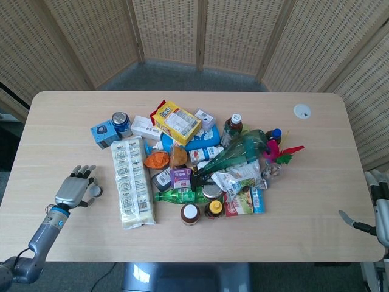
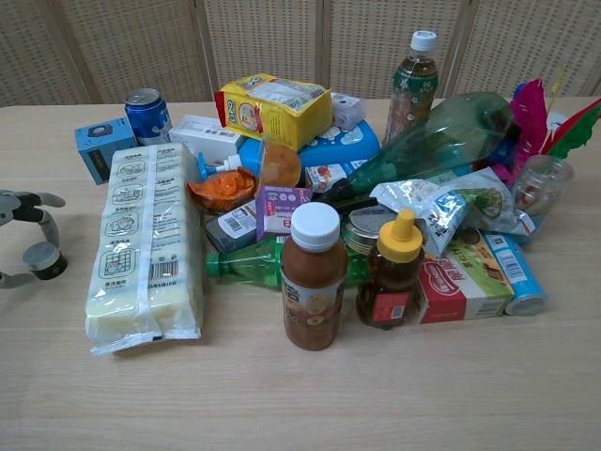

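My left hand (image 1: 74, 191) is spread around the small jar (image 2: 44, 260), fingers not closed; lifting remains.

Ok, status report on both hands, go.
Left hand over the small round jar, fingers around it, grip unconfirmed. Right hand open at the table edge, holding nothing. Long noodle pack close beside the jar.

wooden table (image 1: 292, 182), grocery pile (image 1: 200, 164), small jar (image 2: 44, 259)
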{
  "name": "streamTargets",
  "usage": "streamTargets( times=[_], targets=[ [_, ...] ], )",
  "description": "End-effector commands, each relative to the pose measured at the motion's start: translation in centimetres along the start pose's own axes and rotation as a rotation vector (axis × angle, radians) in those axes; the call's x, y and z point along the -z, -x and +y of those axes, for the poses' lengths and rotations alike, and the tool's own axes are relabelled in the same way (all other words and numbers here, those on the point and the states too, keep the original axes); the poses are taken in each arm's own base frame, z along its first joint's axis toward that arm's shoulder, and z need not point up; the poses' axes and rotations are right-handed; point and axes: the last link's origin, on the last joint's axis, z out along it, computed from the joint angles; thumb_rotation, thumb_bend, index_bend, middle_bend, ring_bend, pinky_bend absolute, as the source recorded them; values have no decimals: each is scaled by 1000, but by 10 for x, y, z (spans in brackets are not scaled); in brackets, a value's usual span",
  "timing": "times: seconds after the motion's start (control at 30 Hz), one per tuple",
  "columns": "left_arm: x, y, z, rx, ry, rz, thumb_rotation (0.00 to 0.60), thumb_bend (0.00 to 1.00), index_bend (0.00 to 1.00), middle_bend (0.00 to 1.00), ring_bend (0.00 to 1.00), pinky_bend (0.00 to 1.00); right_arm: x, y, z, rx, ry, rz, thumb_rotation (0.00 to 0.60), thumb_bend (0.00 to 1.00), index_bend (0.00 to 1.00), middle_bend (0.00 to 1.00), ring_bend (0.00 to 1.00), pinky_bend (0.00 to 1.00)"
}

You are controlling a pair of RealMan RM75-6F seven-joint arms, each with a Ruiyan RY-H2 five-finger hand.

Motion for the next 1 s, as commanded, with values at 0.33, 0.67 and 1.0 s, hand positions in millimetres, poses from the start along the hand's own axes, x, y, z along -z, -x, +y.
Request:
streamTargets(
  times=[0.33,0.67,1.0],
  targets=[
    [1,4,-2,49,-18,3,600,299,538,60,0,0,3,0,3,-12,4,5,367,178,0,0,0,0],
    [6,-14,-5,108,-13,21,600,297,588,85,0,0,3,-2,1,-16,-8,10,366,181,0,0,0,0],
    [31,-111,-6,194,34,205,600,294,583,79,0,0,8,14,2,-55,-16,-26,365,180,0,0,0,0]
  ],
)
